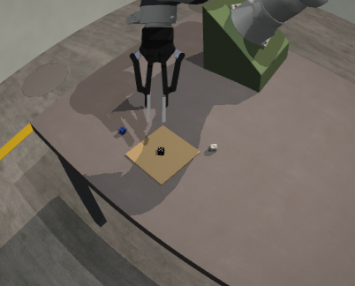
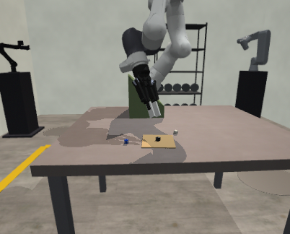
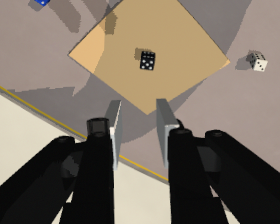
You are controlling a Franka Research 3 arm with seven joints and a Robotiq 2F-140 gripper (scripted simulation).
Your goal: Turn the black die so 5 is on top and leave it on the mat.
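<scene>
Our two pale grey fingertips stood parallel with a narrow gap between them, drawn most of the way in and pinching nothing. The black two-finger gripper (image 1: 156, 110) hung in the air well above the table, tilted, behind the far corner of the thin square tan mat (image 1: 177, 163). The small black die with white pips (image 1: 161, 151) sat near the middle of that mat, fully on it and apart from our fingers. From the wrist view its top face (image 3: 147, 60) showed several pips, but we could not count them surely.

We judged that we stood at the point of checking or re-approaching the die: either the turn was done and we were free of it, or another tip was wanted. If another was wanted, we would need to come down over the die, straddle it with the gap, and roll it without dragging the mat.

The small blue die (image 1: 122, 130) lay on the bare table off the mat's left side, and the small white die (image 1: 213, 146) off its right, both well apart from the mat. The grey-brown table (image 2: 223, 144) carried the arm's broad shadow. Behind stood a green wedge-shaped block (image 1: 238, 48), a dark shelf rack (image 2: 191, 68), two idle arms on black pedestals, and a yellow floor stripe (image 2: 14, 171).
</scene>
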